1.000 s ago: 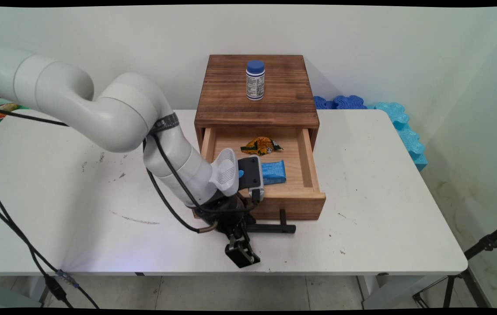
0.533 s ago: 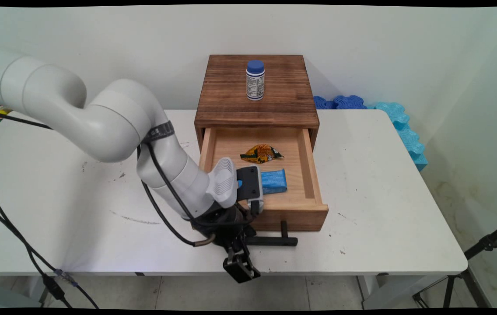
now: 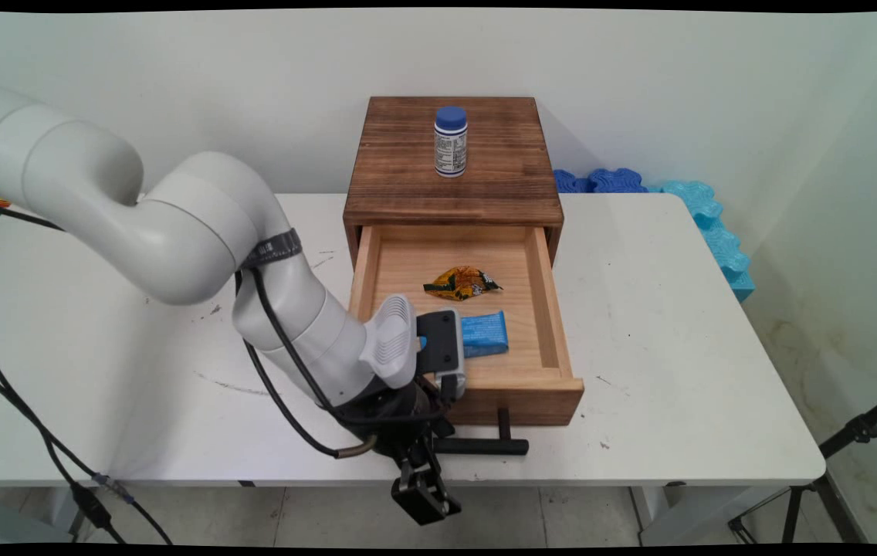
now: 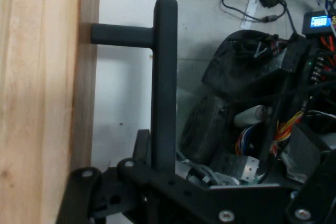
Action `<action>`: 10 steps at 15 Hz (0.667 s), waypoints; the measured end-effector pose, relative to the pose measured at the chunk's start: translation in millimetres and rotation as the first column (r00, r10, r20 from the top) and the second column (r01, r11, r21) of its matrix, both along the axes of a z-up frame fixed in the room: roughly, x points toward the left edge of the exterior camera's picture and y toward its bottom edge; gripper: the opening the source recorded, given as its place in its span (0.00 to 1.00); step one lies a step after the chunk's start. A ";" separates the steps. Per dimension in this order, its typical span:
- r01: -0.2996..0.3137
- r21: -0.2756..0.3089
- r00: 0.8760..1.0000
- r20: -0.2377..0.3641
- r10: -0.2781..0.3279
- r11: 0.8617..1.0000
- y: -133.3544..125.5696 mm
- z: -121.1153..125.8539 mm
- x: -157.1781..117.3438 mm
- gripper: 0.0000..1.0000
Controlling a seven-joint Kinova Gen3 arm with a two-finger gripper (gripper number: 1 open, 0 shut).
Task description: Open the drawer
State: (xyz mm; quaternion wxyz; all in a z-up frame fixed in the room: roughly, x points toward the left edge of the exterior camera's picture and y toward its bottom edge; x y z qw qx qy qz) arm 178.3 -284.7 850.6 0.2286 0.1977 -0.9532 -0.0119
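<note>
Main view shows you the arm reaching down at the front of a wooden box (image 3: 450, 158) that stands at the back of the white table (image 3: 678, 324). The box's drawer (image 3: 543, 386) is pulled far out toward the table's near edge. The gripper (image 3: 427, 444) sits low at the left end of the black bar handle (image 3: 485, 445) on the drawer front, hanging partly past the table edge.

In the hand view you see that handle (image 4: 164, 87) running up from between the gripper's linkage, with its post going into the pale wood of the drawer front (image 4: 42, 98). The bar disappears into the linkage at the bottom, but the claw isn't clamped on the handle.

Inside the drawer you find a crumpled orange wrapper (image 3: 460, 282) near the middle and a blue packet (image 3: 485, 334) nearer the front, partly hidden by the wrist. A white bottle with a blue cap (image 3: 450, 142) stands upright on top of the box.
</note>
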 end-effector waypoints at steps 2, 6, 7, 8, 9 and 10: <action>0.005 0.002 1.000 -0.004 -0.005 1.000 4.3 0.6 -2.1 1.00; 0.013 0.002 1.000 -0.009 -0.013 1.000 10.6 1.2 -4.2 1.00; 0.016 0.001 1.000 -0.010 -0.016 1.000 12.0 1.3 -4.7 1.00; 0.019 0.000 1.000 -0.010 -0.019 1.000 13.1 1.2 -5.1 1.00; 0.022 -0.001 1.000 -0.010 -0.022 1.000 14.3 1.1 -5.4 1.00; 0.025 -0.003 1.000 -0.010 -0.025 1.000 15.3 0.9 -5.5 1.00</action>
